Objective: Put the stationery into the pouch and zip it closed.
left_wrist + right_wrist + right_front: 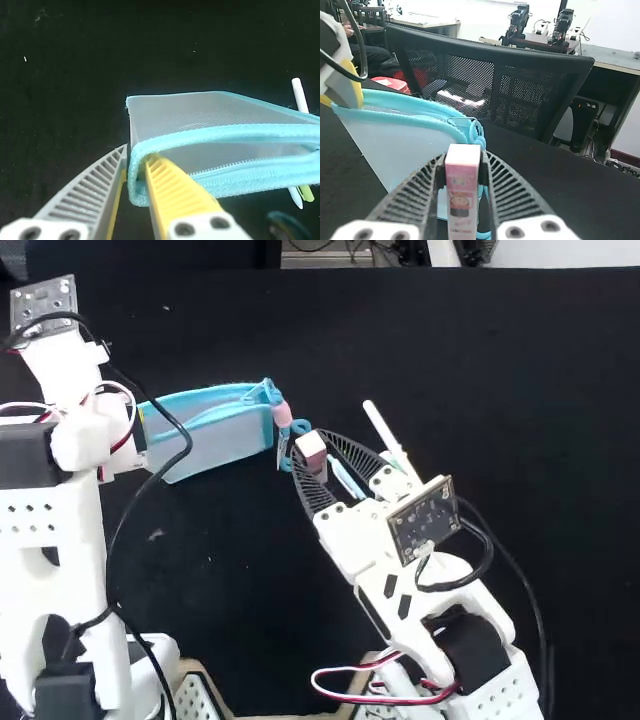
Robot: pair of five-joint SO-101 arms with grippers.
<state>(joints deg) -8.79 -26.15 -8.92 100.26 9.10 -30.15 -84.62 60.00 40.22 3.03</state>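
Stationery was seen being packed at a black table (pixel 500 350), with the job judged to be in its early part. The pale-blue pouch (pixel 215 435) was lifted at its left end, where the left gripper (pixel 137 161) was closed tight on the blue hem, which was pinched between a grey finger and a yellow one.

The right gripper (pixel 463 160) was closed on a small pink-and-white piece, apparently an eraser (pixel 462 187). It was held upright just beside the pouch's right end, close to the zip pull (pixel 475 131) and not yet inside the pouch.

The mouth of the pouch was shown open along its top edge, with the two rows of zip teeth parted and the pull sitting at the right end.

A white pen (pixel 383 432) was left lying on the table to the right of the pouch and apart from it, on the far side of the right arm.

By this reckoning more than three steps were left. The eraser was to be dropped through the opening, the pens on the table were to be collected and put in, and the zip was then to be drawn shut while the pouch was steadied at its left end.
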